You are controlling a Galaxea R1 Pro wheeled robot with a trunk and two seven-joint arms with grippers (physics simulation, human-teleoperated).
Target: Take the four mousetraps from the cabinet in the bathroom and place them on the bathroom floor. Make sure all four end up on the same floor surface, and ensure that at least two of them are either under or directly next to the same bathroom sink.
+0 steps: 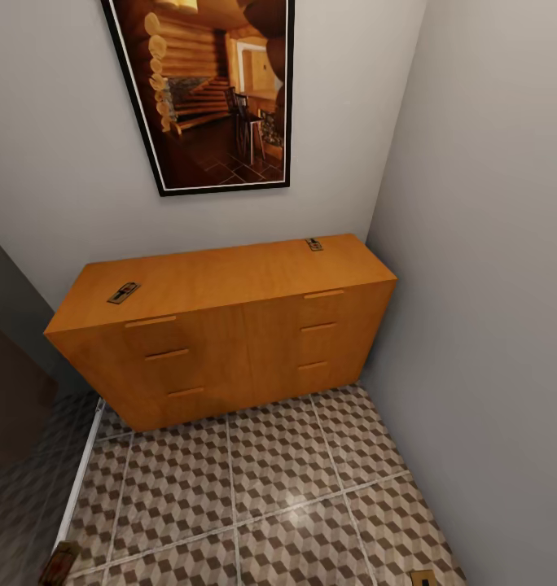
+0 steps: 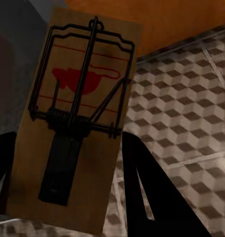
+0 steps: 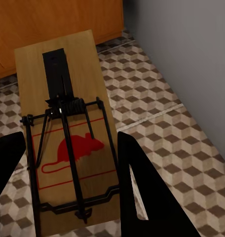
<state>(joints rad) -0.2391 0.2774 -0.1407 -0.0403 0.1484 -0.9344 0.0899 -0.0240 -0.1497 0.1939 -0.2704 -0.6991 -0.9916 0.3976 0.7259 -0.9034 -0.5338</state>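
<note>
Where two grey walls meet, the bathroom floor [image 1: 278, 488] of cube-pattern tiles runs under the cabinet [image 1: 230, 325], orange-brown, drawers closed, below a framed picture [image 1: 213, 89]. Cabinet top: two mousetraps, one near its left end [image 1: 124, 292], one at the right rear [image 1: 313, 244]. Left gripper [image 2: 68, 197]: jaws clamped on a third trap [image 2: 78, 113]. Right gripper [image 3: 73, 197]: jaws clamped on a fourth trap [image 3: 63, 128], above the tiles.

Looking down from head height at the cabinet [image 1: 230, 325] against the wall, tiled bathroom floor [image 1: 270, 488] in front. Peering close along each gripper's fingers from both wrists, low over that floor, sharing the cabinet's orange front at frame edge.
</note>
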